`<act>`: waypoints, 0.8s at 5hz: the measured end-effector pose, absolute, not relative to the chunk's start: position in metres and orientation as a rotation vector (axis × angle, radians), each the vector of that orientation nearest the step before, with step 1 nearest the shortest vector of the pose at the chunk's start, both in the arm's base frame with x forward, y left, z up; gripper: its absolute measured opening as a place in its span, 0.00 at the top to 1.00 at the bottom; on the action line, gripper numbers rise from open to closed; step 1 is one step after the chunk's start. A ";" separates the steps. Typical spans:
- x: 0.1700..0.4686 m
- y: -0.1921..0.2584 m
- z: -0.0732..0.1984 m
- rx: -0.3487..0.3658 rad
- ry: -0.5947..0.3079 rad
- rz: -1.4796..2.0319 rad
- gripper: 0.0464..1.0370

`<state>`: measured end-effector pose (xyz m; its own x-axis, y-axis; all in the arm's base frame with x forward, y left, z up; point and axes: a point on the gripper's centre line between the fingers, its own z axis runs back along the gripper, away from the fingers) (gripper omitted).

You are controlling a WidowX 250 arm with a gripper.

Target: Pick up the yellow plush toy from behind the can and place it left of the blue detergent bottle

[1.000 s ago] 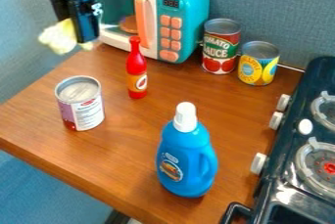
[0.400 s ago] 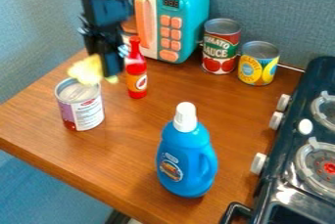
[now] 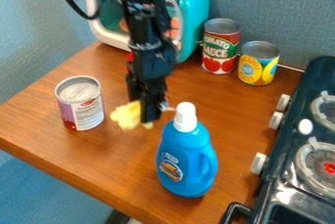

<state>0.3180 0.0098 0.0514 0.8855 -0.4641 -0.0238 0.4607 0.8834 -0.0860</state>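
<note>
A pale-yellow, lumpy object (image 3: 126, 115) of uncertain material is gripped by the black two-finger gripper (image 3: 145, 112), its bulk being carried on the side of the fingers toward the silver-topped metal can with a purple-and-white label (image 3: 81, 104). Close to the fingers' opposite side, the white cap of the blue plastic bottle (image 3: 186, 162) is seen. The lump's long axis cannot be told.

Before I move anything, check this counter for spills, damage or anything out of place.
Nothing stands out. The blue bottle, purplish can, red can and yellow can stand upright, with no visible spill. The gripper holds a yellow thing; the red item behind the arm is too hidden to judge.
</note>
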 end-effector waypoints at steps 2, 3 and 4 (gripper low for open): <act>0.312 0.009 0.016 -0.009 0.090 -0.437 0.51; 0.313 0.010 0.014 -0.041 0.004 -0.376 0.44; 0.312 0.010 0.016 -0.074 -0.005 -0.321 0.16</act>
<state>0.3118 0.0095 0.0165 0.9490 -0.3149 0.0167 0.3153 0.9463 -0.0716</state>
